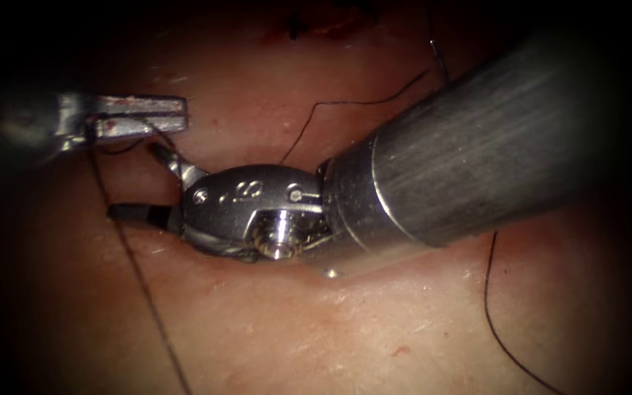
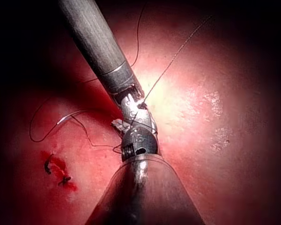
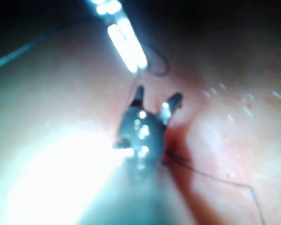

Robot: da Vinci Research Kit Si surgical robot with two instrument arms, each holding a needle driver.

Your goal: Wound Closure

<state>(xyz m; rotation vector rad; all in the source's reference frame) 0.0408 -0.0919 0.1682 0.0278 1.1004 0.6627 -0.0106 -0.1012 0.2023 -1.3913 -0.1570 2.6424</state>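
The right tool (image 1: 137, 186) lies low over the tissue (image 1: 316, 329) with its jaws spread wide in a fork and nothing between them, which the right wrist view confirms (image 3: 157, 101). The left tool (image 1: 151, 117) comes in just above it with its jaws closed flat on the thread (image 1: 140, 274), which runs down from the grip across the tissue; more loose thread curls off to the right of the big shaft. I cannot make out the needle anywhere. Judging by how it lies, the thread is very light and limp, thin enough to slip or fray if pinched hard, so it is best taken squarely across the flat of the jaws, close to where it is already held taut. The tissue looks soft, moist and yielding, likely to tear under a sharp pull.
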